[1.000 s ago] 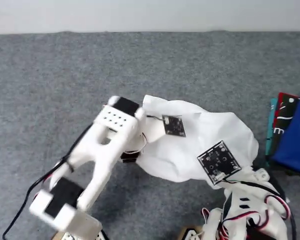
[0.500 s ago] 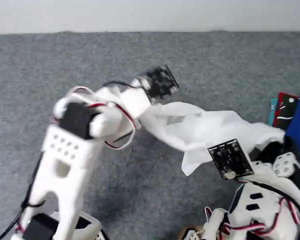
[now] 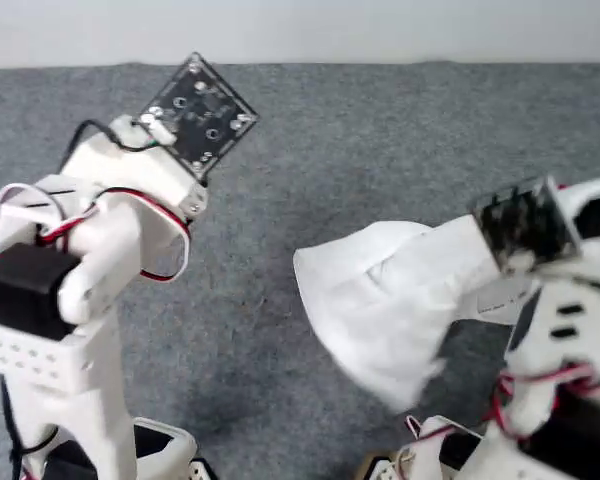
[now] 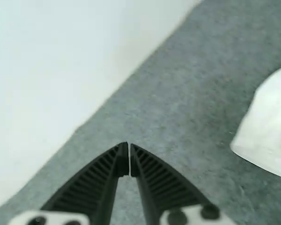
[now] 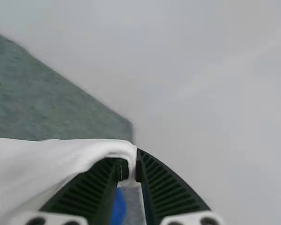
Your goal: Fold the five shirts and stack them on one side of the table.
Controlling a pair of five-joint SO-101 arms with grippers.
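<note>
So the white shirt (image 3: 385,310) was over on the right half of the grey surface (image 3: 360,150), all bunched up and nowhere near folded. The right claw (image 5: 129,169) was clamped on one edge of it. In the right wrist view the cloth was draped over one jaw and pinched right at the tips, with the rest of it spreading away from the claw. Between the jaws, closer to the wrist, there was a blue patch (image 5: 116,206), and I couldn't tell what that was. From above, the right arm (image 3: 560,330) stood at the near right corner. The shirt ran from its wrist out to the left and toward the near edge, getting wider as it went, and the left end looked like a loose open curve. Whether the low part of the cloth was touching the surface or hanging just over it, I honestly couldn't tell. The left arm (image 3: 90,260) was on the left side, reared up tall, with its camera board (image 3: 198,110) up toward the far left, well apart from the shirt. The left claw (image 4: 129,161) had its jaws pressed together, tips touching, and it pointed at the stretch of grey surface next to the pale wall (image 3: 280,30). In the left wrist view a rounded edge of the shirt showed farther off on the surface, well apart from those tips.
</note>
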